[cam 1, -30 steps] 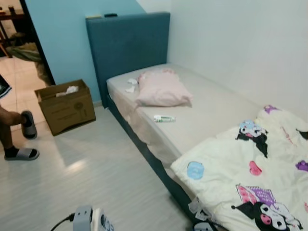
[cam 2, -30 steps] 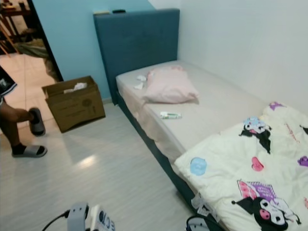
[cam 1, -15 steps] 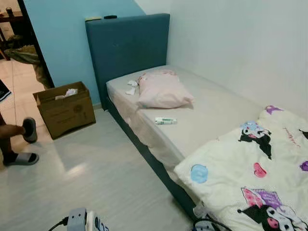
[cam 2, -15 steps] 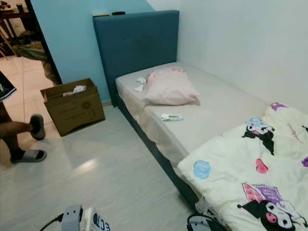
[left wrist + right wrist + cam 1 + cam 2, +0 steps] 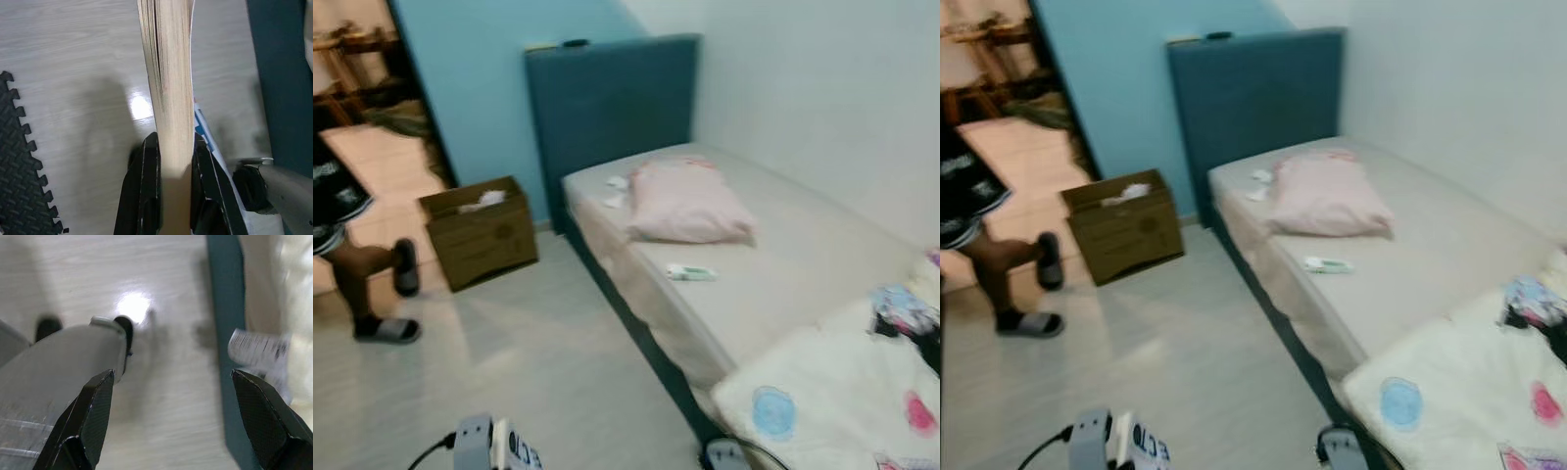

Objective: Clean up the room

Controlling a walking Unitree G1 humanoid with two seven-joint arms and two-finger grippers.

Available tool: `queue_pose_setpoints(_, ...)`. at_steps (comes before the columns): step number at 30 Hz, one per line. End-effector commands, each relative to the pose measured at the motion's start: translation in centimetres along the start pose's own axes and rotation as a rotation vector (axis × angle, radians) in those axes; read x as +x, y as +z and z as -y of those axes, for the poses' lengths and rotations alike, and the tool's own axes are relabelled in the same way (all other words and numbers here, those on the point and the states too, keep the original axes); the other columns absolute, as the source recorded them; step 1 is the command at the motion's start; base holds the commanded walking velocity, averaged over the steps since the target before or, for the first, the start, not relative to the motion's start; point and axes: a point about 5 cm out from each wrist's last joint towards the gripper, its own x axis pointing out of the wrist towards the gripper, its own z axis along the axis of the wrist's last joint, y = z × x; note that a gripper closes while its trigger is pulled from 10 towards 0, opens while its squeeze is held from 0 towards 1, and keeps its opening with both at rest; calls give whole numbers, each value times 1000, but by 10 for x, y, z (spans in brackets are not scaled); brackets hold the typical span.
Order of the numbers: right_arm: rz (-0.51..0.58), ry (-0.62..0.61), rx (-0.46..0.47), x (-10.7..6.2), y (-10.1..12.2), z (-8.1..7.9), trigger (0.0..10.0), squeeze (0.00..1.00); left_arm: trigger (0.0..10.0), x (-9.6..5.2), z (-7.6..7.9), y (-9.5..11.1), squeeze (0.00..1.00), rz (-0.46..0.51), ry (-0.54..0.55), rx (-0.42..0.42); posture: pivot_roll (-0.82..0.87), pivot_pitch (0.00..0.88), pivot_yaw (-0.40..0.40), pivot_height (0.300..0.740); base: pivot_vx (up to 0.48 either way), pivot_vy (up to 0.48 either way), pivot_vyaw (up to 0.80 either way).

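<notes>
a bedroom with a pale wood-look floor [image 5: 509, 372], a blue wall on the left and a white wall on the right; the head views are slightly blurred. the largest thing is a bed [image 5: 783, 264] with a beige sheet and a tall dark teal headboard [image 5: 612, 108], running along the white wall. at its near end lies a cream blanket [image 5: 842, 401] printed with cartoon figures. a pink pillow [image 5: 685, 201] rests near the headboard, with small white scraps of tissue [image 5: 615, 184] just beside it on the sheet, and a little white and green tube [image 5: 690, 272] lies on the sheet nearer the bed's edge. on the floor beside the headboard stands an open cardboard box [image 5: 481, 233] with something white inside. by the doorway at the left a person's legs [image 5: 367, 284] in dark shorts and grey slippers stand on the floor. the left gripper [image 5: 173, 161] hangs low over the floor, its black fingers clenched on the page edge of a book [image 5: 168, 88] held upright, next to a black foam mat [image 5: 19, 166]. the right gripper [image 5: 171, 396] is released, its fingers spread wide above the floor close to the teal bed frame
</notes>
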Motion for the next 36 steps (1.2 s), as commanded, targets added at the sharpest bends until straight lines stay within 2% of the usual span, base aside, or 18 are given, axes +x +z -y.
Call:
queue_pose_setpoints(1, -15, 23, 4, 0, -4, -8, 10000, 0, 10000, -2, -5, -8, 0, -32, 11, 11, -26, 0, 6, 740, 368, 0, 0)
queue_pose_setpoints(36, -13, 23, -15, 0, -3, -6, 10000, 0, 10000, -1, -2, -4, 0, -25, -8, 19, -24, 0, 4, 740, 369, 0, 0)
